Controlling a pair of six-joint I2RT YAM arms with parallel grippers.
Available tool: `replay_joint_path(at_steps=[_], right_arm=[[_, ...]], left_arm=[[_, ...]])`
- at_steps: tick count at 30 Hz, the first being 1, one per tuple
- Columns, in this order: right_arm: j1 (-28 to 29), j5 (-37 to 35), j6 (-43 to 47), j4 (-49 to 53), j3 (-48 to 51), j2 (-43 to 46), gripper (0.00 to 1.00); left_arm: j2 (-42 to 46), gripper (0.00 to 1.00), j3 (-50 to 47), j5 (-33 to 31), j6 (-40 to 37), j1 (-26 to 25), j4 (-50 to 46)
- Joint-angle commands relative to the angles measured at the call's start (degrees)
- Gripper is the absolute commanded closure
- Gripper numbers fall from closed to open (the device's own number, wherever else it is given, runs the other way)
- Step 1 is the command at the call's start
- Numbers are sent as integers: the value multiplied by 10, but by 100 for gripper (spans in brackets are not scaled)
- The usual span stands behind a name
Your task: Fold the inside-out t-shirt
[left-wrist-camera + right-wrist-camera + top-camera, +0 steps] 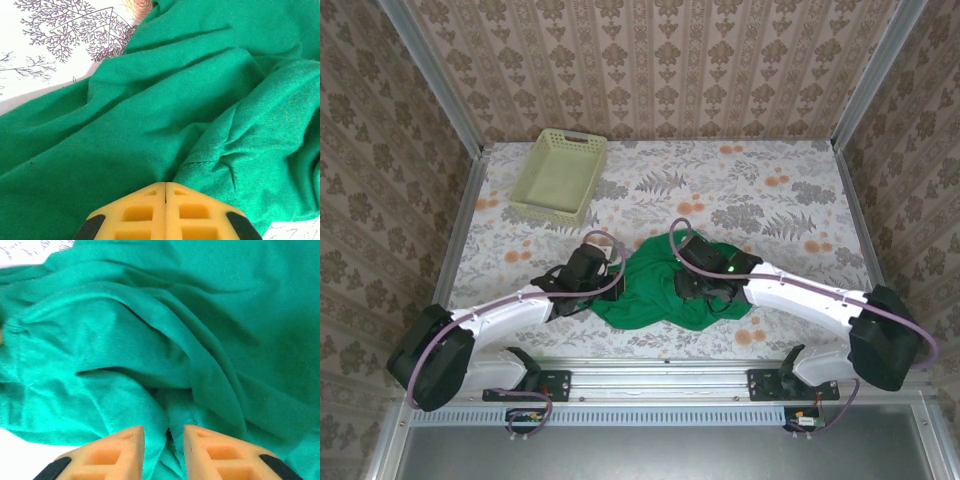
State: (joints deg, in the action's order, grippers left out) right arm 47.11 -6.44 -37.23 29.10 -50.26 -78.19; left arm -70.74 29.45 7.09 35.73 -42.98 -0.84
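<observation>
Inside-out t-shirt (650, 295) lies bunched on table (770, 190), near front edge, between both arms, away from basket (560, 172). Left gripper (165, 186) shut tight, seems to pinch shirt edge. Right gripper (164, 434): jaws a little apart, cloth fold between, not squeezed. Good way, I think: right side grabs seam firm, then both pull apart gently so shirt spreads flat.

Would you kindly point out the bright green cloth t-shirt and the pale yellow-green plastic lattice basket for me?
bright green cloth t-shirt (645, 292): top external view, on its crumpled middle.
pale yellow-green plastic lattice basket (560, 172): top external view, on its bare floor.
</observation>
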Motion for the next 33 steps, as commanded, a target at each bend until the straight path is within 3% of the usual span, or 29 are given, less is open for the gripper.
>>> replay_joint_path(at_steps=[1, 5, 9, 15, 18, 25, 33], right_arm=[[-2, 21, 8, -30, 8, -31, 69], [-2, 24, 13, -42, 1, -52, 64], [-2, 16, 19, -35, -10, -74, 65], [0, 4, 21, -15, -17, -58, 90], [2, -27, 29, 42, -29, 0, 100], [-10, -92, 40, 153, -48, 162, 100], [-61, -196, 71, 277, -147, 255, 100]], left_arm=[[9, 100, 13, 1, -10, 4, -5], [10, 100, 11, 1, -7, 4, -4], [10, 100, 13, 1, -9, 4, -4], [10, 100, 17, -1, -10, 4, -10], [10, 100, 28, -1, -12, 6, -17], [10, 100, 82, 11, -22, 15, -27], [-27, 100, 191, 43, -29, -1, -35]])
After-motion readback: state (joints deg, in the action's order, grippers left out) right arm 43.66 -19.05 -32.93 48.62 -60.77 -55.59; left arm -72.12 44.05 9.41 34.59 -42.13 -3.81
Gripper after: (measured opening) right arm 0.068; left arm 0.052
